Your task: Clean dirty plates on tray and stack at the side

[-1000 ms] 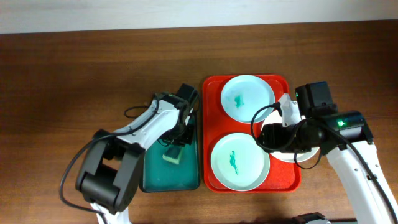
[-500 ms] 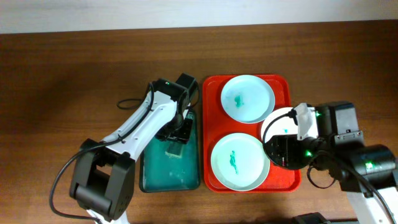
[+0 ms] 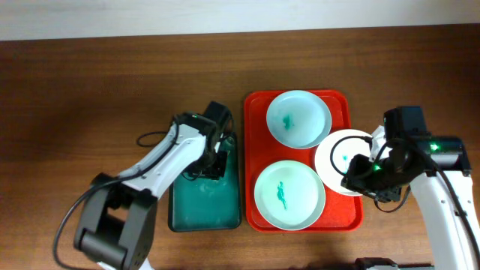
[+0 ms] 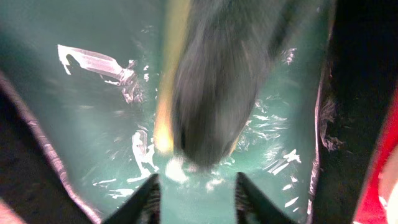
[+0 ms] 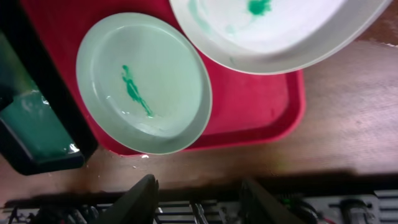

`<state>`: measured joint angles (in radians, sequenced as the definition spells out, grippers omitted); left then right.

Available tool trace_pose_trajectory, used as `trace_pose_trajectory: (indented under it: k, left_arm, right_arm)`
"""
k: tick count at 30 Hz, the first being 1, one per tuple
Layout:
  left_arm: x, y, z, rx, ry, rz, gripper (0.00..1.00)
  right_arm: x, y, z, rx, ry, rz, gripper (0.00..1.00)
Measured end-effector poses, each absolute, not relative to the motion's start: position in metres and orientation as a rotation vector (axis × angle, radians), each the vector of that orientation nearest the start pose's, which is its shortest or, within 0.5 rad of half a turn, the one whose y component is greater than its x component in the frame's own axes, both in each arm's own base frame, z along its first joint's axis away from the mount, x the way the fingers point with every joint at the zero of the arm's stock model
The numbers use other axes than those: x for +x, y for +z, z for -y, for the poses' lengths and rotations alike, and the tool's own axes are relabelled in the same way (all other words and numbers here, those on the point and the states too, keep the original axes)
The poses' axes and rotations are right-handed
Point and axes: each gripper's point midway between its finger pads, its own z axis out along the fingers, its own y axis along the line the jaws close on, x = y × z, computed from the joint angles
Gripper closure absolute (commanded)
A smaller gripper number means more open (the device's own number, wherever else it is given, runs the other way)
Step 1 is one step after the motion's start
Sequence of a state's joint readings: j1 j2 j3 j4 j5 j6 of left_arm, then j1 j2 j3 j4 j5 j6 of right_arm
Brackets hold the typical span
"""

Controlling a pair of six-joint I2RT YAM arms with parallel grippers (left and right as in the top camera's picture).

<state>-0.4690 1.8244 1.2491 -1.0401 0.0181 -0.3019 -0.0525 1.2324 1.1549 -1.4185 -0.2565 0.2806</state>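
The red tray (image 3: 259,150) holds two plates with teal smears: a far one (image 3: 298,118) and a near one (image 3: 289,193). A third smeared plate (image 3: 339,159) lies over the tray's right rim. My right gripper (image 3: 365,180) is at that plate's near right edge. In the right wrist view its fingers (image 5: 202,202) are open and empty, with the near plate (image 5: 143,81), the third plate (image 5: 273,31) and the tray (image 5: 249,106) ahead of them. My left gripper (image 3: 216,165) is open inside the teal basin (image 3: 204,214), its fingers (image 4: 198,199) just short of a blurred sponge (image 4: 205,81).
The dark teal basin (image 4: 93,124) holds wet film and stands against the tray's left side. Bare wooden table (image 3: 112,90) lies to the left, behind and to the right of the tray. The table's front edge shows in the right wrist view (image 5: 348,149).
My right arm has swung to the right over the third plate, most of which now shows on the tray's right rim. My left gripper has come down over the sponge, hiding it from above.
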Motion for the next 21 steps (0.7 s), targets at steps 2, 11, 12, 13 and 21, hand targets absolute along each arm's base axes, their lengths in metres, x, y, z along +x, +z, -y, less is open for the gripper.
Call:
trace_pose_trajectory:
  k: [2, 11, 12, 13, 21]
  left_arm:
    - [0.283, 0.051, 0.143, 0.252, -0.022, -3.145, 0.39]
    - [0.319, 0.03, 0.16, 0.312, -0.114, -2.969, 0.87]
    - [0.315, 0.017, 0.159, 0.315, -0.102, -2.992, 1.0]
    - [0.314, 0.011, 0.158, 0.335, -0.094, -3.003, 1.0]
    - [0.304, 0.043, 0.153, 0.407, -0.036, -3.104, 1.0]
  right_arm:
    - [0.198, 0.137, -0.04, 0.446, 0.478, -3.049, 0.48]
    - [0.204, 0.09, -0.043, 0.378, 0.507, -3.025, 0.45]
    - [0.206, 0.09, -0.04, 0.377, 0.482, -3.022, 0.45]
    - [0.206, 0.089, -0.038, 0.377, 0.467, -3.021, 0.45]
    - [0.217, 0.053, -0.04, 0.35, 0.494, -3.096, 0.63]
